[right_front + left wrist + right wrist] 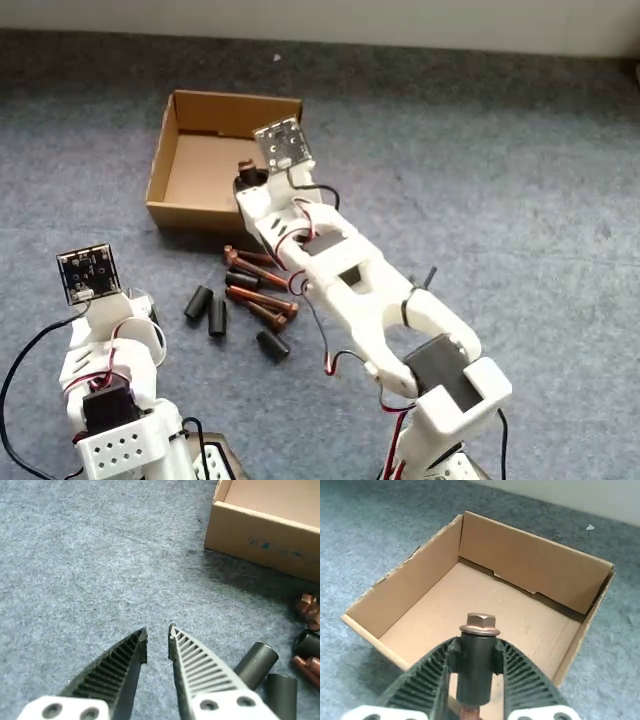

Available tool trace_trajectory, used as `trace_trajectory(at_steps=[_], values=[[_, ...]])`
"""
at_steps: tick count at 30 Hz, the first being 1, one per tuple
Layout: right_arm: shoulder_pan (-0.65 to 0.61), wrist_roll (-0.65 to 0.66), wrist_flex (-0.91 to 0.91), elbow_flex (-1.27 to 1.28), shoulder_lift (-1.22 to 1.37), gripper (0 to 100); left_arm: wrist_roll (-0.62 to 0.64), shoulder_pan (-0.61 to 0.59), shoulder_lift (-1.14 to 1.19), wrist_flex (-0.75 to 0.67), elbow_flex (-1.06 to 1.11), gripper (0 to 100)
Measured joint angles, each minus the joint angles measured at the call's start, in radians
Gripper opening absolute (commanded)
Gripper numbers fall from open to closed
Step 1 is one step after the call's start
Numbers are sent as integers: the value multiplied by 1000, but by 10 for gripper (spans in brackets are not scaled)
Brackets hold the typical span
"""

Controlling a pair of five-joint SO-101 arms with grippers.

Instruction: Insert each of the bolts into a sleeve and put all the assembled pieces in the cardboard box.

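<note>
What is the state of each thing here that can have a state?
cardboard box: open, nothing seen inside.
right pincer: shut on assembled piece.
assembled piece: gripped, not yet in box.
left pincer: slightly open, empty.
loose bolts: lying, not sleeved.
loose sleeves: lying, empty.

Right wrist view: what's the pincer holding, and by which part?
Right pincer grips the black cylindrical sleeve by its sides, just under the head of the copper-coloured hex-head bolt seated in it. Left pincer holds nothing.
</note>
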Motion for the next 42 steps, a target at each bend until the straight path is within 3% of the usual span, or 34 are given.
trace_trajectory(at_steps=[6,13,19,27,42], values=[[9,0,215,-51,-89,142,0,0,0,0,0,91],[12,0,514,-46,-427,142,0,0,0,0,0,91],[12,0,727,121,-628,142,0,0,0,0,0,91],[-64,0,781,333,-649,142,0,0,0,0,0,91],[-342,-81,890,348,-522,142,0,0,0,-5,18,91]])
